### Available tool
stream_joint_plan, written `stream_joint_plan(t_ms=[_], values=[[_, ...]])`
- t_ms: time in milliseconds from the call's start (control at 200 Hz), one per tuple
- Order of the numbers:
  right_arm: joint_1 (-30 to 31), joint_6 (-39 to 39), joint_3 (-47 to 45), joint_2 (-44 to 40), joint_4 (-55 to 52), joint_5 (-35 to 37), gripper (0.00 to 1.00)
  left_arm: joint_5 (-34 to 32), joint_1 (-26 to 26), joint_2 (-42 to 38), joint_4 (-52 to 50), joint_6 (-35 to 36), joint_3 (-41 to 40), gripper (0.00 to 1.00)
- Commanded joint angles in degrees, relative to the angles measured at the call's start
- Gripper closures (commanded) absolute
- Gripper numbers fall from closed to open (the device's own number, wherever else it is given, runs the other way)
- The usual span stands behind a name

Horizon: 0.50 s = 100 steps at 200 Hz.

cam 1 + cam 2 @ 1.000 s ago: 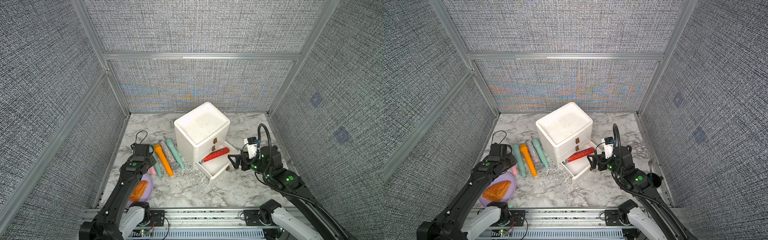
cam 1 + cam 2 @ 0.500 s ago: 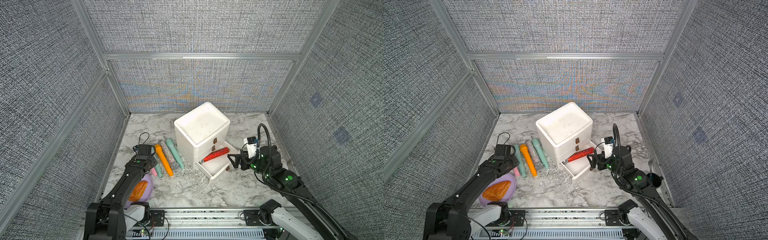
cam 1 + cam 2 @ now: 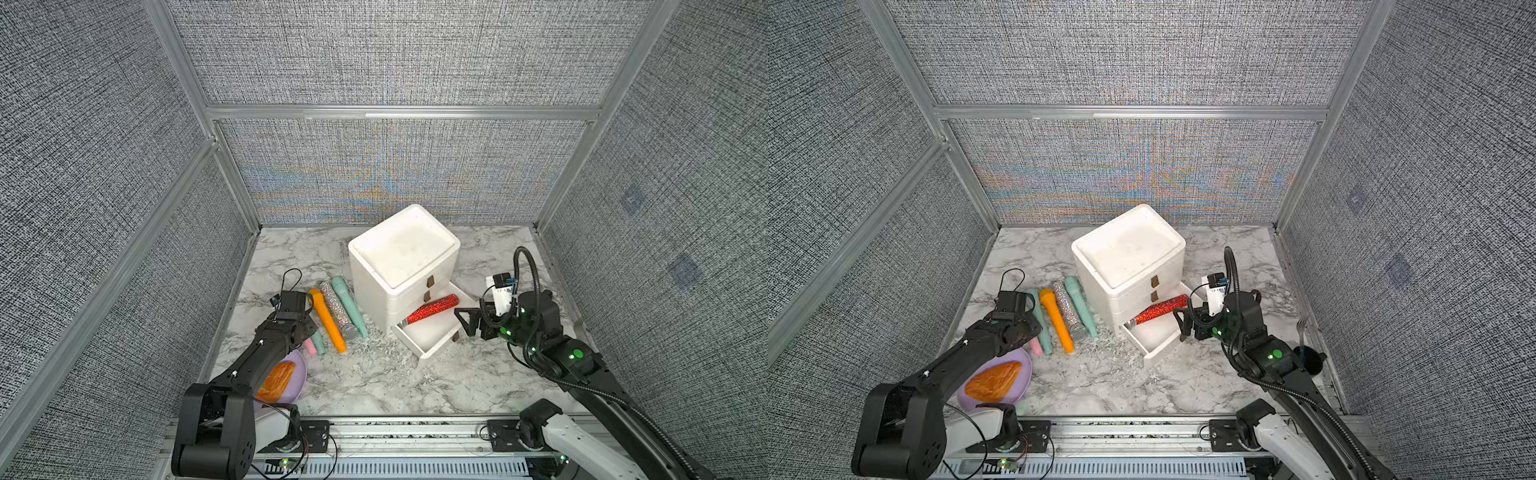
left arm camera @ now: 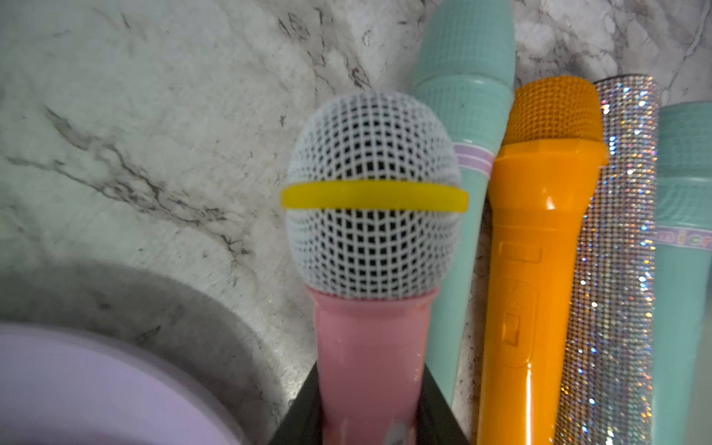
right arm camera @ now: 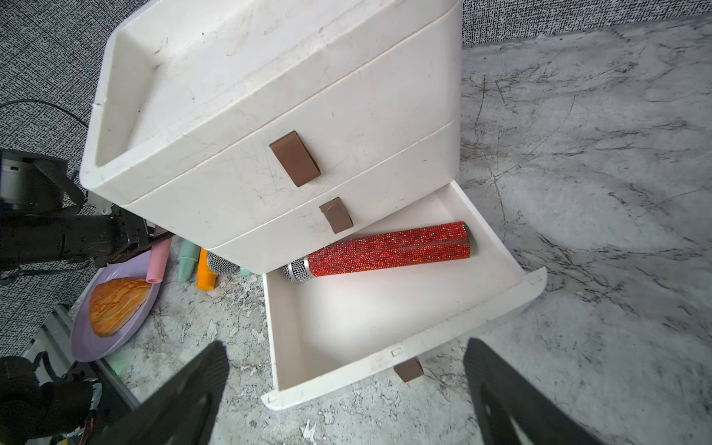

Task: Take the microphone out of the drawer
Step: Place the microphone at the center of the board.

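Left gripper [image 4: 368,408]: nearly closed, black fingers [image 4: 300,416] pinching the handle of the pink microphone [image 4: 371,269]; whether the microphone is lifted off the marble tabletop [image 4: 154,115] cannot be told.
Pink microphone's neighbours: mint microphone [image 4: 458,115] just beside it, then the orange microphone [image 4: 539,231].
Right gripper [image 5: 345,344]: jaws spread wide, holding nothing, hovering just in front of the pulled-out bottom drawer [image 5: 404,358].
Red glitter microphone [image 5: 385,250]: lying inside the bottom drawer along its back, mesh head tucked under the white drawer cabinet [image 3: 403,249].
Change over the last second: the left gripper has moved mainly downward, barely shifting sideways. The right gripper and the red microphone are unchanged.
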Motion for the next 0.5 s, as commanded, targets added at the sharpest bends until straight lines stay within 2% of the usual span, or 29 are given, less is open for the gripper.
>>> stream_joint_plan(t_ms=[0, 495], values=[[0.1, 0.1, 0.3, 0.2, 1.9, 0.3, 0.02, 0.3, 0.0, 0.9, 2.3, -0.6, -0.3, 1.00], [0.3, 0.4, -0.3, 0.7, 2.8, -0.1, 0.02, 5.4, 0.0, 4.4, 3.8, -1.6, -0.2, 0.99]])
